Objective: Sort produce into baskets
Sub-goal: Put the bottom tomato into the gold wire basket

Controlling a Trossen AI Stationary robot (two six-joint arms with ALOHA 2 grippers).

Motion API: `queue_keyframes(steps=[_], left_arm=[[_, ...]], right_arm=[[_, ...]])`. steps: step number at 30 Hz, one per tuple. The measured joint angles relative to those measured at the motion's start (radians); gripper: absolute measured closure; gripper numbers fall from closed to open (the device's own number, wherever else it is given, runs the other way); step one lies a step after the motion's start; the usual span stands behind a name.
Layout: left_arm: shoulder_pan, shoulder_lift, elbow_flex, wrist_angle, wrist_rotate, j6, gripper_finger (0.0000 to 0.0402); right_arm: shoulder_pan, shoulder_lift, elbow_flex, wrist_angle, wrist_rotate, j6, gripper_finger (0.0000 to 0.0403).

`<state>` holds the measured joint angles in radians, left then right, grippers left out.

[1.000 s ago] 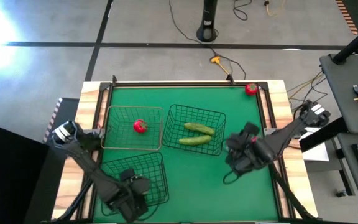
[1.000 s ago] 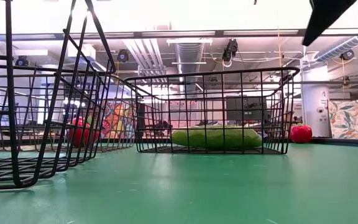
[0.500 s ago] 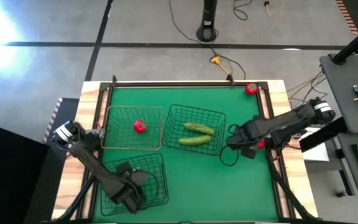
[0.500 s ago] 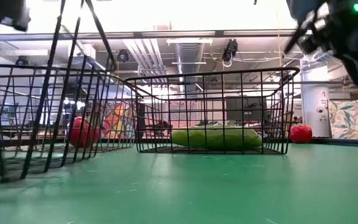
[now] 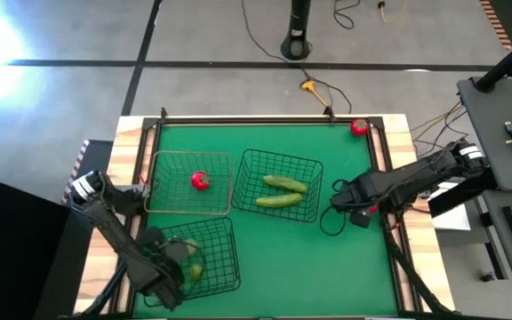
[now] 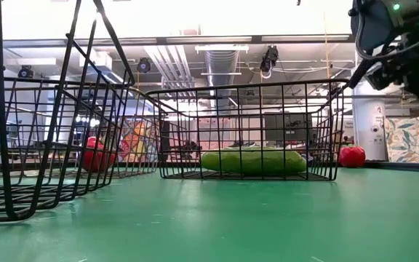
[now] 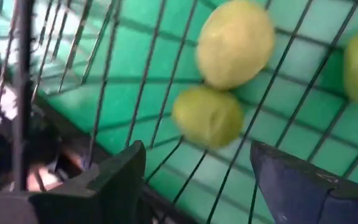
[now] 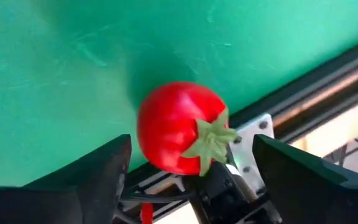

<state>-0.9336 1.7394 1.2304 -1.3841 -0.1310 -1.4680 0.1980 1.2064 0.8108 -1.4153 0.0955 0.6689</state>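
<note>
I count three baskets (image 5: 277,185), two cucumbers (image 5: 284,183), three tomatoes (image 5: 200,180) and three yellow-green fruits (image 7: 235,42). Both grippers have moved and opened since earlier: my right gripper (image 8: 191,165), fingers apart, now faces a tomato (image 8: 179,127) at the table's right edge; my left gripper (image 7: 194,180), fingers apart, faces the fruits in the near-left basket (image 5: 204,258).

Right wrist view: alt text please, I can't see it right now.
A red tomato with a green stem lies on the green table by its dark edge rail, between the open fingers of the right gripper, not gripped.
</note>
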Motion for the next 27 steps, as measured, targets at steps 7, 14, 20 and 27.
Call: queue_keyframes(steps=[7,14,20,27], left_arm=[[-0.082,-0.051,0.001,-0.144,0.047,-0.139,0.0131],[-0.117,-0.109,0.007,-0.147,0.018,-0.251,0.0131],[-0.117,-0.112,0.135,-0.137,-0.055,-0.208,0.0131],[-0.117,-0.108,0.329,-0.125,-0.440,-0.157,0.0131]], right_arm=[[-0.068,0.006,-0.007,0.009,-0.061,-0.083,0.0051],[-0.190,0.054,-0.005,0.003,-0.115,-0.180,0.0037],[-0.230,0.102,-0.006,-0.007,-0.156,-0.323,0.0037],[-0.247,0.173,-0.008,-0.017,-0.174,-0.393,0.0037]])
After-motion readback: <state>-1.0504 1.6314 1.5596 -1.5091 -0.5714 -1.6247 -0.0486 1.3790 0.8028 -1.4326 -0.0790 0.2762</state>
